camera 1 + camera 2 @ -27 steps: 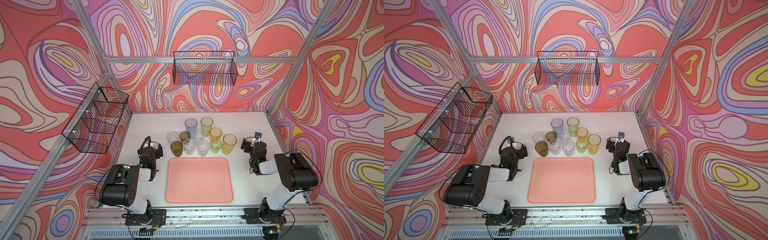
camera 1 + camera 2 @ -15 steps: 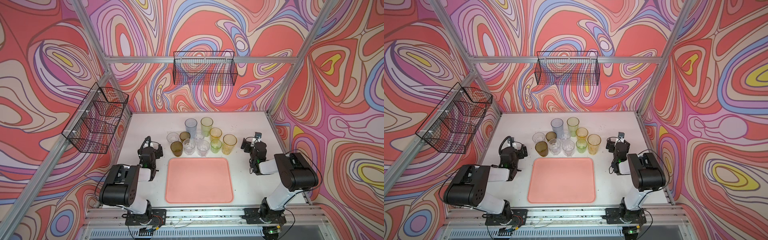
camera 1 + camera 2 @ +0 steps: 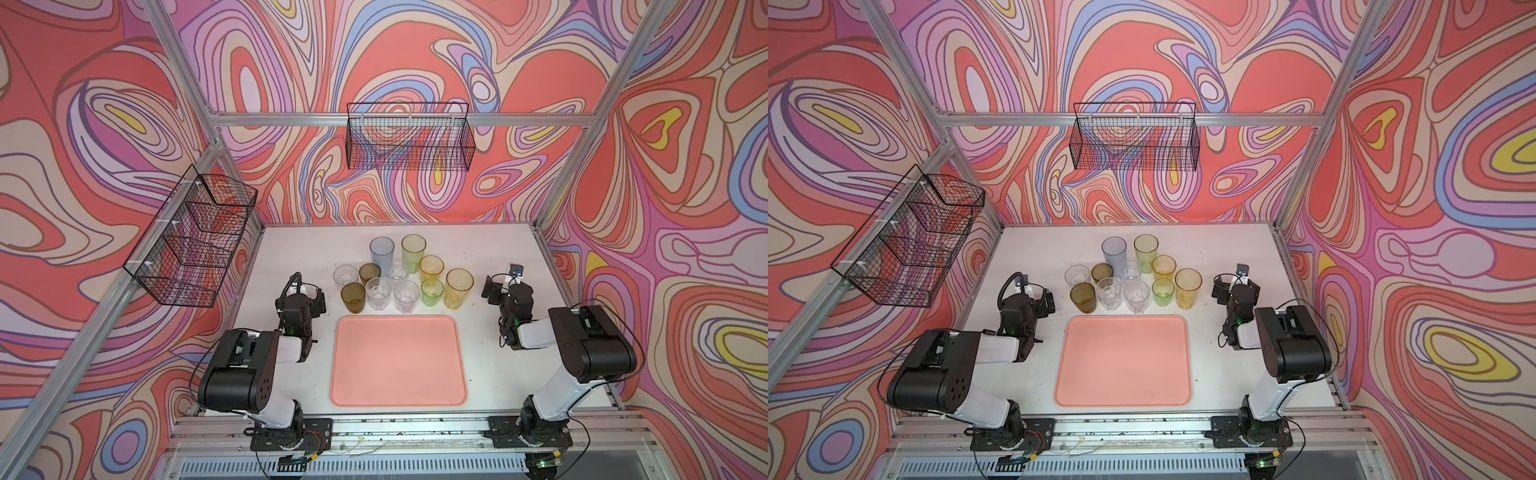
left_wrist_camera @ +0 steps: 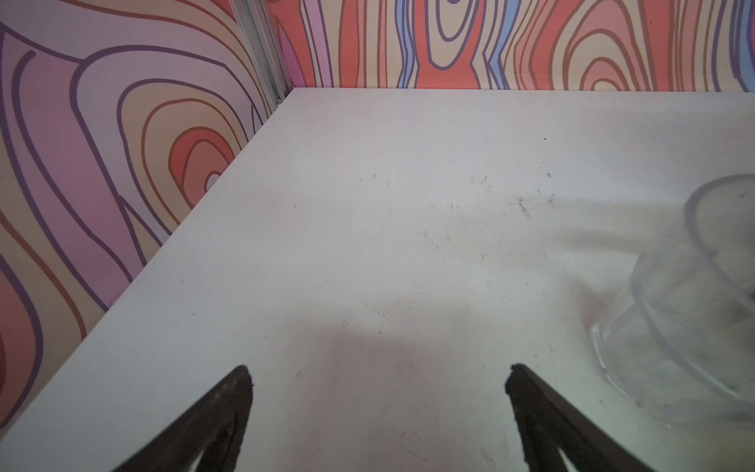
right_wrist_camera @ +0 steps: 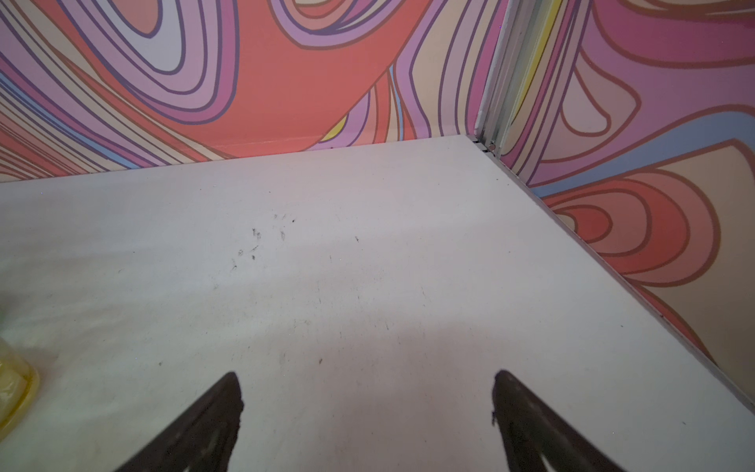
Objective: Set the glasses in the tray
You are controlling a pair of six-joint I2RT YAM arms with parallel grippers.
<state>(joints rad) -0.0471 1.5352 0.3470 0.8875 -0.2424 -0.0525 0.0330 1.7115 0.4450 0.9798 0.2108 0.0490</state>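
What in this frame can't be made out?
Left wrist view: a clear glass, blurred and cut off by the picture edge.
Right wrist view: a yellow glass, only a sliver at the edge.
Both top views: the middle clear glass, partly hidden behind the front clear glasses.

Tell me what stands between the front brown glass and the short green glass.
Two clear faceted glasses stand there side by side; both top views show it.

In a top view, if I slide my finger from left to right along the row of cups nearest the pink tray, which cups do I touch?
brown glass → clear glass → another clear glass → green glass → taller yellow glass
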